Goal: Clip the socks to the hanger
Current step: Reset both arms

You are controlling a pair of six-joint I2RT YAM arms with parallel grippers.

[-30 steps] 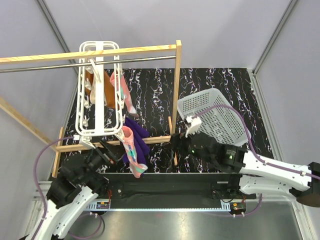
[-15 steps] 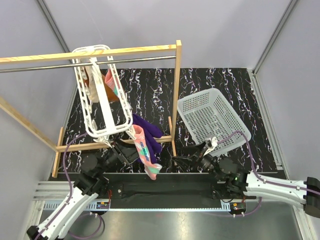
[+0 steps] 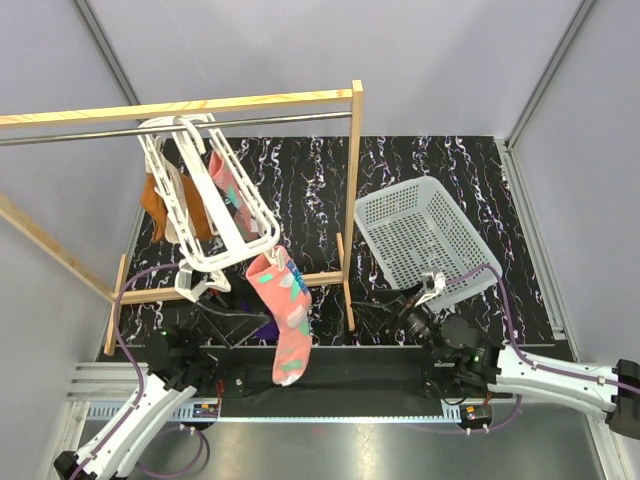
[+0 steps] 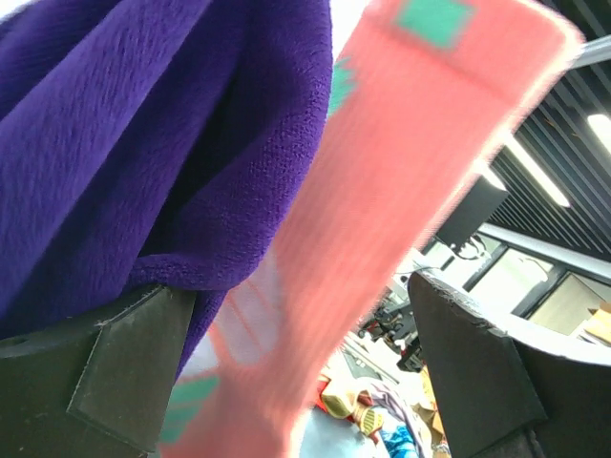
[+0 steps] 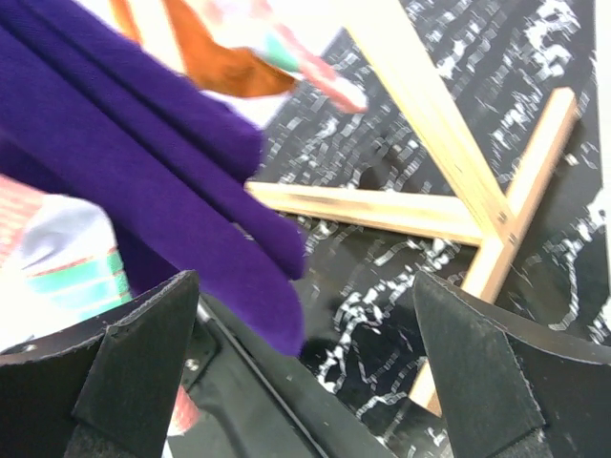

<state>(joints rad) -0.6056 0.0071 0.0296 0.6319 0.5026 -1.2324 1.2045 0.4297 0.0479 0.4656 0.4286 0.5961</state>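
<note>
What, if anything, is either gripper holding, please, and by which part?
Nothing: the left gripper and right gripper both have jaws wide open; the coral sock only hangs between the left jaws.

A white hanger (image 3: pixel 213 197) is hanging tilted from the metal rod (image 3: pixel 90 133) of a wooden rack (image 3: pixel 355 200). One pink sock (image 3: pixel 285 320) is dangling from its near corner, another pink sock (image 3: pixel 230 185) is hanging along its right side, and an orange-brown sock (image 3: pixel 155 205) is showing at its left. The left tool (image 3: pixel 228 305) is raised beneath that near corner, largely hidden. The right tool (image 3: pixel 408 312) is hovering just beside a white basket (image 3: pixel 420 230) on the black marbled tabletop (image 3: pixel 310 180).
</note>
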